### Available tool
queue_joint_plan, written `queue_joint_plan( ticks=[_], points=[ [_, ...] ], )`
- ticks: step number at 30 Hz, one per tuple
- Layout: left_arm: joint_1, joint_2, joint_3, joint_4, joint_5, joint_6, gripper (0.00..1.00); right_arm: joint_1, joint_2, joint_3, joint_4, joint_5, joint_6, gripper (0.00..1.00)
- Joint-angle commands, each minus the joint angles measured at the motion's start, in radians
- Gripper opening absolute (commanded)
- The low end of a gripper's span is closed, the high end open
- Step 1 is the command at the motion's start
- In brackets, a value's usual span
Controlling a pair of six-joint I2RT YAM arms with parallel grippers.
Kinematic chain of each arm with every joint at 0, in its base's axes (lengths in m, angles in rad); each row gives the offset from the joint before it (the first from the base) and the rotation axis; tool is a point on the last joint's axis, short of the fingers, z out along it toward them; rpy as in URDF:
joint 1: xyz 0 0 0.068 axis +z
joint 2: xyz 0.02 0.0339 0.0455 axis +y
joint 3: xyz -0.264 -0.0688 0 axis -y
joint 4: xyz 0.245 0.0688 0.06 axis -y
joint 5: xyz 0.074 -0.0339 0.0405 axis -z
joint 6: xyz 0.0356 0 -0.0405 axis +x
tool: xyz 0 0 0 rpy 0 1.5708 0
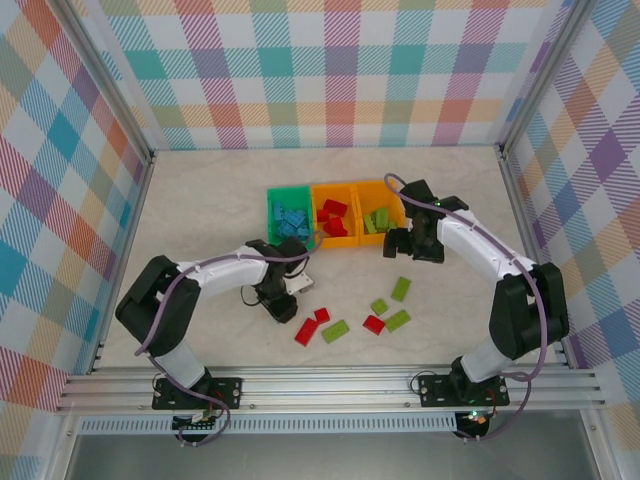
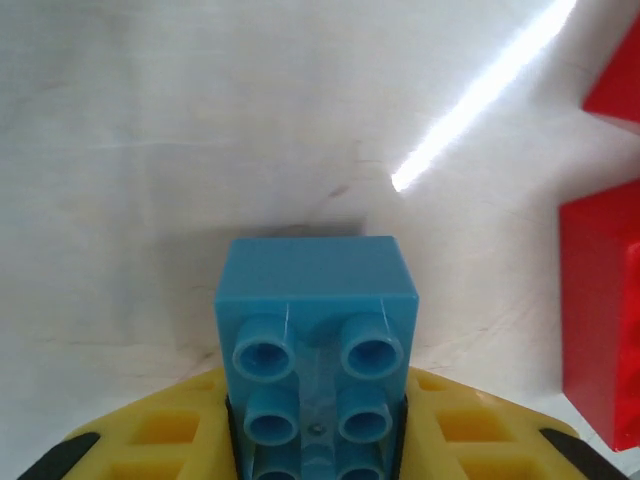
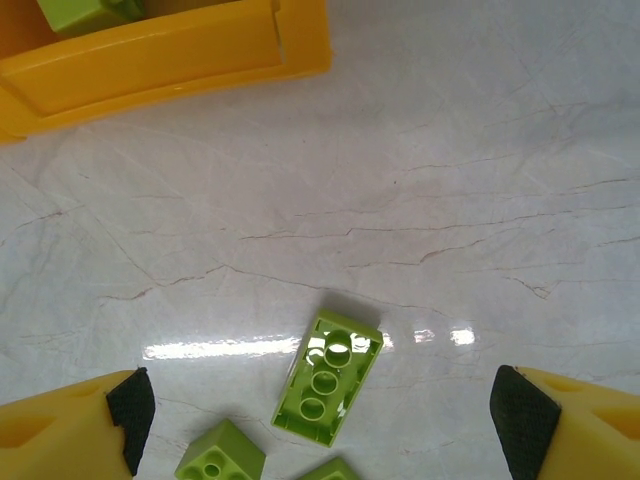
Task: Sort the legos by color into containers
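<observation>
Since the sorting runs by colour, layout first: the pale marbled desk point(image 1: 200, 200) carries three bins in a touching row at its middle, and their loads fix the scheme. The green bin point(image 1: 271, 212) holds blues, the middle orange bin point(image 1: 316, 190) reds, the right orange bin point(image 1: 384, 186) limes, so bin colour is no guide. The left arm point(image 1: 220, 272) reaches toward the loose pile nearer the front. The right arm point(image 1: 480, 250) hangs just in front of the right orange bin, likely placed to pick up the loose lime brick beneath. The left fingers point(image 1: 285, 306) pinch a blue brick point(image 2: 315, 300) by its long sides, yellow pads tight against it; whether it rests on the desk or is just clear, cannot tell. Judged step: carry it to the green bin, which is near. The right fingers point(image 1: 398, 243) stand wide apart, holding nothing, above a lime brick point(image 3: 327, 377) lying flat and skewed. Blue brick: glossy, two columns of hollow round studs, squared edges, hard and light by the look. Loose on the desk between the arms lie red bricks point(image 1: 305, 333) and lime bricks point(image 1: 400, 289), apart from the bins.
</observation>
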Motion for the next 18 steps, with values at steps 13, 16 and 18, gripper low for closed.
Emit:
queue_joint_plan(
  ticks=[13, 16, 18],
  points=[
    [0.179, 0.017, 0.424, 0.021, -0.119, -0.203, 0.26, 0.010, -0.054, -0.108, 0.003, -0.041, 0.015, 0.87],
    [0.217, 0.124, 0.572, -0.010, -0.146, -0.251, 0.26, 0.025, -0.056, -0.141, 0.001, -0.045, 0.014, 0.85],
    [0.236, 0.195, 0.665, -0.033, -0.138, -0.279, 0.26, 0.032, -0.053, -0.159, -0.001, -0.056, 0.017, 0.85]
  ],
)
